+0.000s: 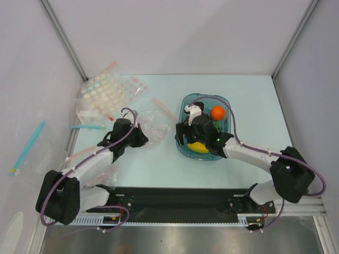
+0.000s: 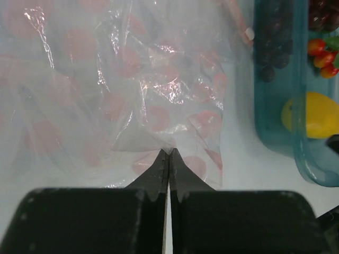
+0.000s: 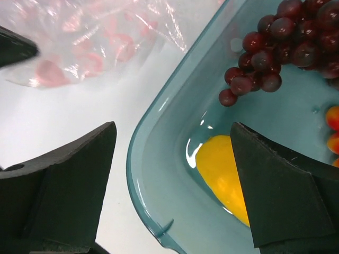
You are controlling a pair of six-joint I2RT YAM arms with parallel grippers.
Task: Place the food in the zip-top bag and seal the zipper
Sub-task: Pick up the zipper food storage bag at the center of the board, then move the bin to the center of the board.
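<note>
My left gripper [image 2: 168, 154] is shut on the edge of a crumpled clear bag with pink spots [image 2: 159, 100], left of the tray [image 1: 153, 129]. I cannot tell a plain clear bag apart from it. A pale pink strip [image 1: 164, 109] lies at its far side. The teal tray [image 1: 207, 96] holds an orange [image 1: 217, 112], a yellow lemon piece [image 3: 222, 174], dark purple grapes [image 3: 270, 47] and a red-and-green bunch [image 2: 323, 53]. The plum is hidden. My right gripper [image 3: 175, 180] is open astride the tray's near left rim [image 3: 137, 174], one finger over the lemon.
Clear bags with pastel dots [image 1: 106, 92] lie at the far left corner. A blue strip [image 1: 87, 127] and a pink strip [image 1: 85, 153] lie beside my left arm. Metal frame posts [image 1: 63, 37] stand at the back corners.
</note>
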